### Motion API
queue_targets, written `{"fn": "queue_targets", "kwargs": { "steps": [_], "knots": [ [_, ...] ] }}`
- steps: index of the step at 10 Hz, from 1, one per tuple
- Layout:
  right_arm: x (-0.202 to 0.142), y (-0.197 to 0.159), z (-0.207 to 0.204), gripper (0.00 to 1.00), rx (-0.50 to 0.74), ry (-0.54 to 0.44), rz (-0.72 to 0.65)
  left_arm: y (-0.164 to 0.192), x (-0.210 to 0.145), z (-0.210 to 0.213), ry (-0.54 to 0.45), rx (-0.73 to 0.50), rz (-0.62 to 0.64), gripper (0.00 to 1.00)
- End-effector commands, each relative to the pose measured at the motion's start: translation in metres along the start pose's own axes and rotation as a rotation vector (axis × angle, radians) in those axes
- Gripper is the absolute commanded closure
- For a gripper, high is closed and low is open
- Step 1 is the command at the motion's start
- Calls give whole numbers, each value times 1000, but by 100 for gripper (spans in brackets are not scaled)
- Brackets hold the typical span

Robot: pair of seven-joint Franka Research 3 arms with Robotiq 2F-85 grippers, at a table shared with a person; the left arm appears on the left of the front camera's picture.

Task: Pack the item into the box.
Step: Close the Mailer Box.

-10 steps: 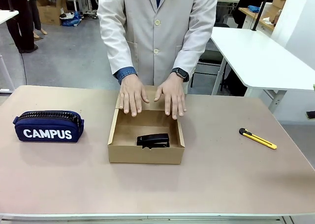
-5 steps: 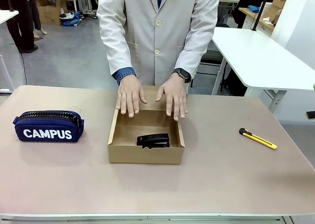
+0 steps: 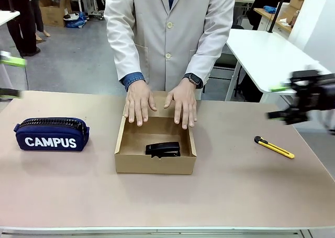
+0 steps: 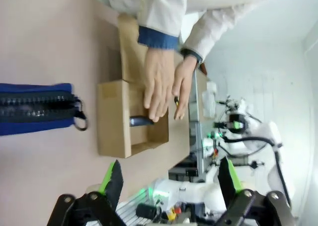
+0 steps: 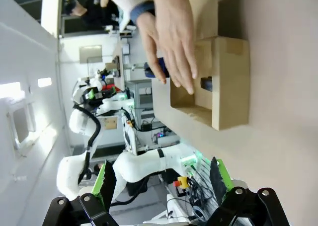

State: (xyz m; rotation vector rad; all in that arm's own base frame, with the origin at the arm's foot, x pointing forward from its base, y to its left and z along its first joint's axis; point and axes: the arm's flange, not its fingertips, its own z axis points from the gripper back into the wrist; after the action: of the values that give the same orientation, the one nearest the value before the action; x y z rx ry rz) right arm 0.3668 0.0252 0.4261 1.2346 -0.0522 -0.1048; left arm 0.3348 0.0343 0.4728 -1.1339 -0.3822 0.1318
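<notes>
the left gripper [image 3: 6, 77] and right gripper [image 3: 278, 101] have come into view.

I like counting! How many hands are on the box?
2. The watch-wearing hand and the other hand lie side by side on the box at its far edge.

The beige table [image 3: 235, 196] carries three things. The brown cardboard box [image 3: 155, 163] sits mid-table, between the left gripper [image 3: 10, 77] and the right gripper [image 3: 279, 101], well apart from both. The navy "CAMPUS" pencil case [image 3: 51, 135] lies near the left gripper, on its inner side. The yellow utility knife [image 3: 274, 147] lies near the right gripper.
</notes>
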Motion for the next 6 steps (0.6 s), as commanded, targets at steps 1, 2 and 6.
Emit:
{"fn": "queue_targets", "kwargs": {
  "steps": [1, 2, 6],
  "knots": [
    [32, -18, -51, 0, 12, -7, -31, 7, -9, -40, 59, -19, 24, 0],
    [33, -19, -56, 0, 50, -83, 31, 16, -7, -39, 74, 92, -2, 0],
    [19, -21, -62, 0, 0, 3, -33, 2, 0, -49, 69, 20, 15, 0]
  ]
}}
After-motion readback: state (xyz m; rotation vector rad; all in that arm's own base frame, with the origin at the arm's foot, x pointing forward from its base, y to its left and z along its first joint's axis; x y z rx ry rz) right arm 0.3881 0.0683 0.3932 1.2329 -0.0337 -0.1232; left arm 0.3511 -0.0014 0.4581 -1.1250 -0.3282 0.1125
